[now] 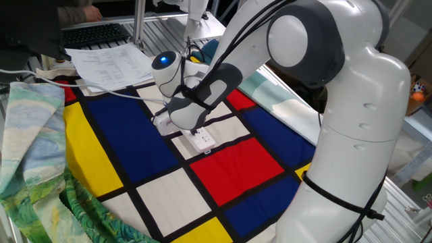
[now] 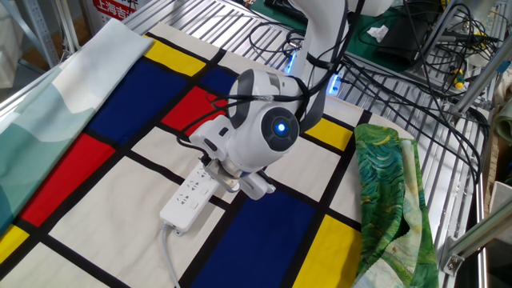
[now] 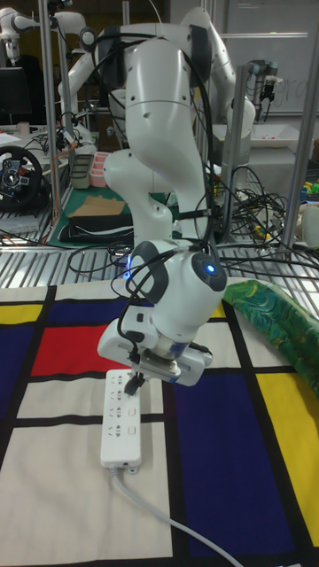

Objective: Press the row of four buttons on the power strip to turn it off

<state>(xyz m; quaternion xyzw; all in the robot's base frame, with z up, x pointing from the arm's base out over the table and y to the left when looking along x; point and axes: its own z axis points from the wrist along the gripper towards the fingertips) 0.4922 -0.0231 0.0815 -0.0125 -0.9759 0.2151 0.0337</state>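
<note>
Tall fixed view shows the power strip [image 3: 122,422] lying flat on a white panel of the checked cloth [image 3: 239,461], its long axis running from far to near, with its white cable [image 3: 168,523] leaving the near end and curving off to the right. Small dark socket marks run down its top face; the four buttons [image 3: 132,416] are too small to pick out one by one, but faint marks sit along the right edge of the top. The gripper [image 3: 135,383] hangs over the far part of the strip, its dark tip reaching down to the strip's top face; whether it touches cannot be told, but the fingers are pressed together.

From the other fixed view, the strip [image 2: 189,202] lies slanted across a white square, with the gripper [image 2: 226,182] at its far end, under the rounded white wrist with a blue light [image 2: 279,126]. A green patterned cloth [image 2: 388,192] lies bunched at the right edge of the table.

One fixed view shows the strip's end [image 1: 202,140] poking out below the wrist, and a stack of papers [image 1: 111,64] lies at the far left.
</note>
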